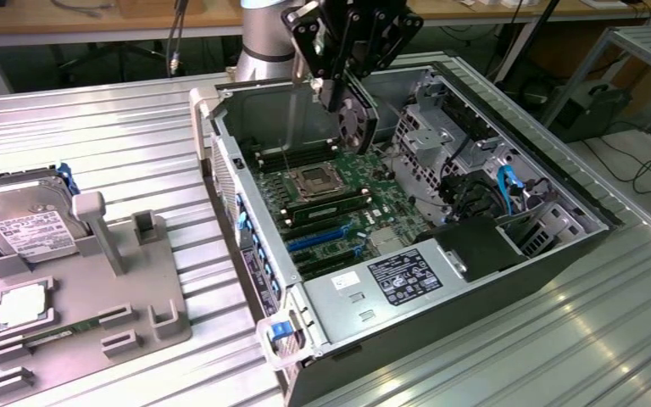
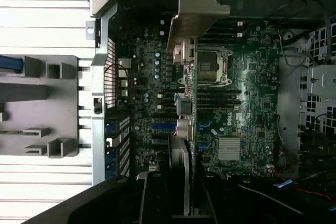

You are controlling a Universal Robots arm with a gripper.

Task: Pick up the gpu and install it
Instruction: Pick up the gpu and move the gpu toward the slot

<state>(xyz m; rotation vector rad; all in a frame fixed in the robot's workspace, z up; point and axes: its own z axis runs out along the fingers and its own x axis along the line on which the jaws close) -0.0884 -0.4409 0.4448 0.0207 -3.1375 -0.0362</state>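
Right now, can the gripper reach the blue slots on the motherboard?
Probably yes: the case lies open, the gripper holds the gpu above the motherboard, and nothing covers the blue slots.

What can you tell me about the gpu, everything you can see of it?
The gpu is a thin flat card with a round black cooler on one face, a green board edge and a silver metal bracket at one end. It hangs on edge, clamped in the gripper, above the motherboard inside the open computer case, touching nothing else that I can see.
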